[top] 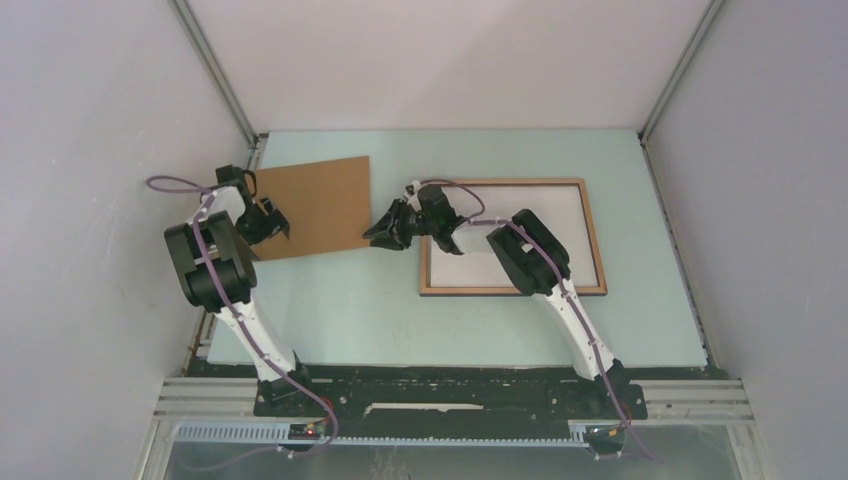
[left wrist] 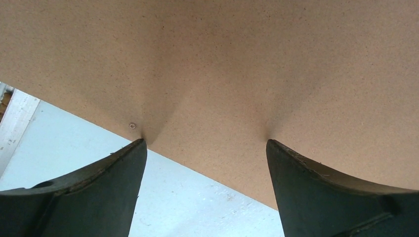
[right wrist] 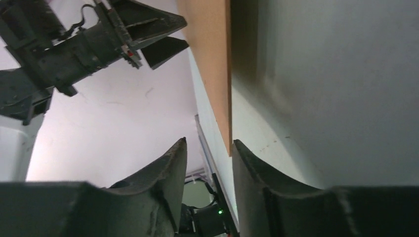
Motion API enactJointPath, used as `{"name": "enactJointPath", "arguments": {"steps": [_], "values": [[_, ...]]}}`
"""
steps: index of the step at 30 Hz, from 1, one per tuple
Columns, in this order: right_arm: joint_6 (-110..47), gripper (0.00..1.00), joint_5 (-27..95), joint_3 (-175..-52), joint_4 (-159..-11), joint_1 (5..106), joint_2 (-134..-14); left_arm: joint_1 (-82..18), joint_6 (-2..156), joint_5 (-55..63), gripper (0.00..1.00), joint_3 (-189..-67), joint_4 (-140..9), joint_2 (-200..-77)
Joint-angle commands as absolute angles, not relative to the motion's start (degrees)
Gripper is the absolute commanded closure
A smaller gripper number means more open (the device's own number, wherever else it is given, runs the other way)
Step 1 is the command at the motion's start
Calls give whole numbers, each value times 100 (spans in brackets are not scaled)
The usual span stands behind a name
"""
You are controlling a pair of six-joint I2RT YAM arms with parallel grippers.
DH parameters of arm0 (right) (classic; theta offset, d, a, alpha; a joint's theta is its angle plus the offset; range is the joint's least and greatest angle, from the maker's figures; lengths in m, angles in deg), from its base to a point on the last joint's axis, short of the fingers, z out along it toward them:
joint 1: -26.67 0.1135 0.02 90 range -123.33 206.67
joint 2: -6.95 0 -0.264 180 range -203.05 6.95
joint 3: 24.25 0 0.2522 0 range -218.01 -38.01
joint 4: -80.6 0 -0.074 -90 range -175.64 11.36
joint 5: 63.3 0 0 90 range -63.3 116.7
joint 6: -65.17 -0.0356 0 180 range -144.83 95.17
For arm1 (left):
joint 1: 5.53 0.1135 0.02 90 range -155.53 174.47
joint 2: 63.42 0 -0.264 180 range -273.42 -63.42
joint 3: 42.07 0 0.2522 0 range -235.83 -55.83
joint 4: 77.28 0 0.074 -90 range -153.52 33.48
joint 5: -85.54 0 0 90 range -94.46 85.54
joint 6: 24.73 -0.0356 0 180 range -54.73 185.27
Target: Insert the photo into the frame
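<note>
While part-open, right gripper (right wrist: 209, 148) astride board (top: 315, 205).

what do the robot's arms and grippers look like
Both match: the left arm and right arm have chunky black joint housings, white links and a purplish cable trailing along each. The fingers are matte black, tapered to points, slightly scuffed.

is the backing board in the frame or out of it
Out: the backing board is left of the frame, clear of its edge, with bare table showing between them.
</note>
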State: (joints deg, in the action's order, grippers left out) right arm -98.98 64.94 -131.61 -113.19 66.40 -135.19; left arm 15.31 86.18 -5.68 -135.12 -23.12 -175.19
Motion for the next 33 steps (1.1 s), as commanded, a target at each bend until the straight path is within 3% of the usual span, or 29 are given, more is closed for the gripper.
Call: {"name": "enactJointPath", "arguments": {"steps": [1,6,12,23,33], "values": [[-10409,59,6537,-13339,-12759,6658,-13673,1449,8594,-423,9,-13507,-2272,-17474],[-10265,72,6452,-13704,-12322,6698,-13872,1388,8558,-584,9,-13484,-2300,-17445],[-10200,100,6422,-13588,-12666,6692,-13821,1342,8525,-281,9,-13321,-2502,-17272],[-9149,100,6835,-11963,-12219,6133,-11801,419,8901,284,6,-12676,-3166,-15281],[-8885,100,7122,-10732,-12189,5892,-10782,-502,8891,877,5,-12306,-3196,-13860]]}}
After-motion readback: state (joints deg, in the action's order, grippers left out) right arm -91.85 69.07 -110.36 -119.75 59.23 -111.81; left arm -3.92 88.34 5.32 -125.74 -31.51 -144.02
